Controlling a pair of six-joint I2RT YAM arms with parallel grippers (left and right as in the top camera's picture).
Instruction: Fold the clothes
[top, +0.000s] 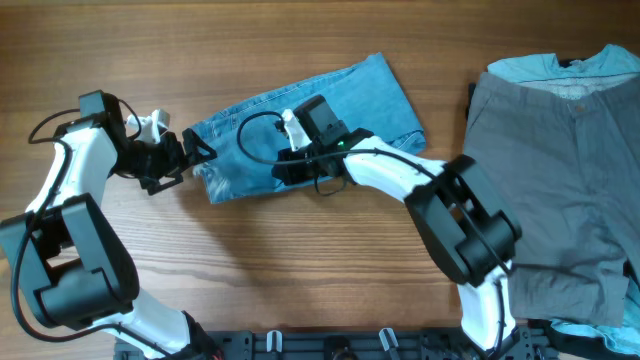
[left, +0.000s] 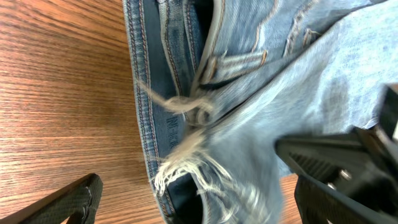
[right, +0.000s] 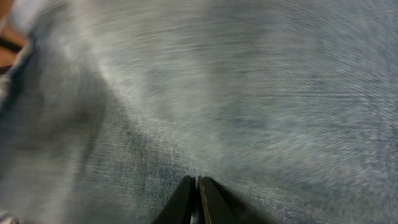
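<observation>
The light blue denim jeans (top: 370, 100) lie folded into a short bundle in the middle of the wooden table. My left gripper (top: 196, 150) is open at the bundle's left end. In the left wrist view its fingers (left: 199, 196) stand apart on either side of the frayed white hems (left: 186, 165), with the jeans' seams and waist parts (left: 205, 62) above. My right gripper (top: 287, 168) rests on top of the jeans near the left middle. In the right wrist view its fingers (right: 197, 190) are shut together with their tips against the denim (right: 249, 81), which fills the view.
Grey trousers (top: 560, 180) lie spread at the right side of the table on top of a pale blue-green shirt (top: 560, 65). Bare wooden tabletop (top: 250, 260) lies in front of the jeans.
</observation>
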